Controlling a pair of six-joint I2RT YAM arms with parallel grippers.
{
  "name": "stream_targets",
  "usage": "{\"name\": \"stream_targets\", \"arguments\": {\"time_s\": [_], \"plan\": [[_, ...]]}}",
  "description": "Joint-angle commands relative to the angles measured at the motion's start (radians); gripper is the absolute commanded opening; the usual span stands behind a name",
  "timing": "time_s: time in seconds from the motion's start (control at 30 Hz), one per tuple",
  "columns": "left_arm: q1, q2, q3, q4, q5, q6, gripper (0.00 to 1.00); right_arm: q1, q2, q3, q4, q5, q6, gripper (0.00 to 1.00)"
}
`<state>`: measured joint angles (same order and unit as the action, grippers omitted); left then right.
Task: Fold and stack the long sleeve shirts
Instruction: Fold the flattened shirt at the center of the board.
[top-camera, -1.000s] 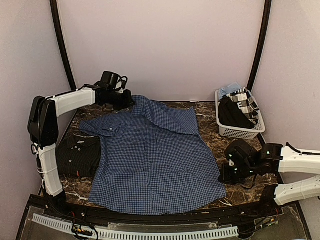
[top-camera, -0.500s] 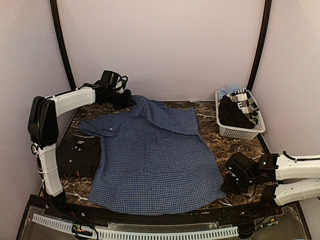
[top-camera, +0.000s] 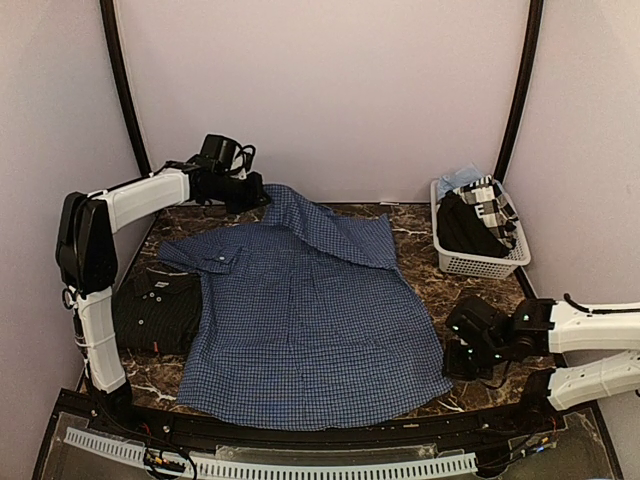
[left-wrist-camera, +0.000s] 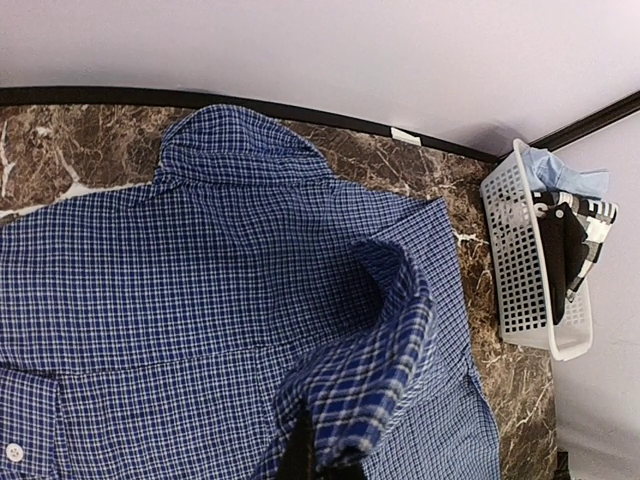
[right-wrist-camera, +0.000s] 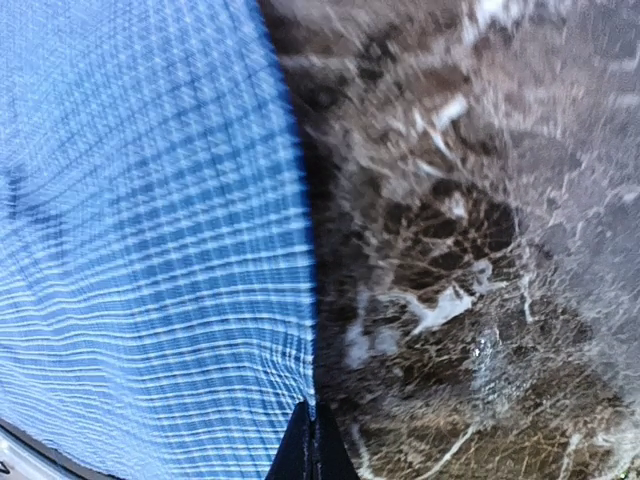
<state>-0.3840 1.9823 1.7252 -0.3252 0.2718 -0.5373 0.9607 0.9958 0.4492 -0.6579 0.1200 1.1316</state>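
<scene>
Your blue shirt (top-camera: 310, 320) lies spread across the middle of the marble table (top-camera: 415, 262), front down at the hem and rumpled at the far shoulder. The near-black shirt (top-camera: 158, 310) sits already folded just beside its left edge. At the far left corner your left gripper (top-camera: 248, 192) is clenched on a fold of the blue cloth by the collar, and that fold now stands a little higher off the table than a second ago.

Your right gripper (top-camera: 452, 362) has come down to the shirt's near right hem. Its jaws parted briefly and are pinched closed again, right at the cloth edge. You cannot tell from the wrist view whether any hem is caught.

If it is, you have two corners for the first fold. The white basket (top-camera: 480, 265) stands well apart, far right.
</scene>
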Motion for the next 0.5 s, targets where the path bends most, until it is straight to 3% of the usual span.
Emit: {"name": "stream_targets", "arguments": {"time_s": [0.0,0.2,0.47], "plan": [[0.013,-0.008,0.089,-0.037,-0.016,0.042,0.00,0.011,-0.020,0.124,-0.080,0.049,-0.048,0.00],[0.056,0.015,0.175,-0.070,-0.013,0.060,0.00,0.074,0.095,0.271,0.001,0.001,-0.142,0.00],[0.139,0.045,0.235,-0.144,-0.027,0.090,0.00,0.175,0.465,0.464,0.231,-0.160,-0.277,0.00]]}}
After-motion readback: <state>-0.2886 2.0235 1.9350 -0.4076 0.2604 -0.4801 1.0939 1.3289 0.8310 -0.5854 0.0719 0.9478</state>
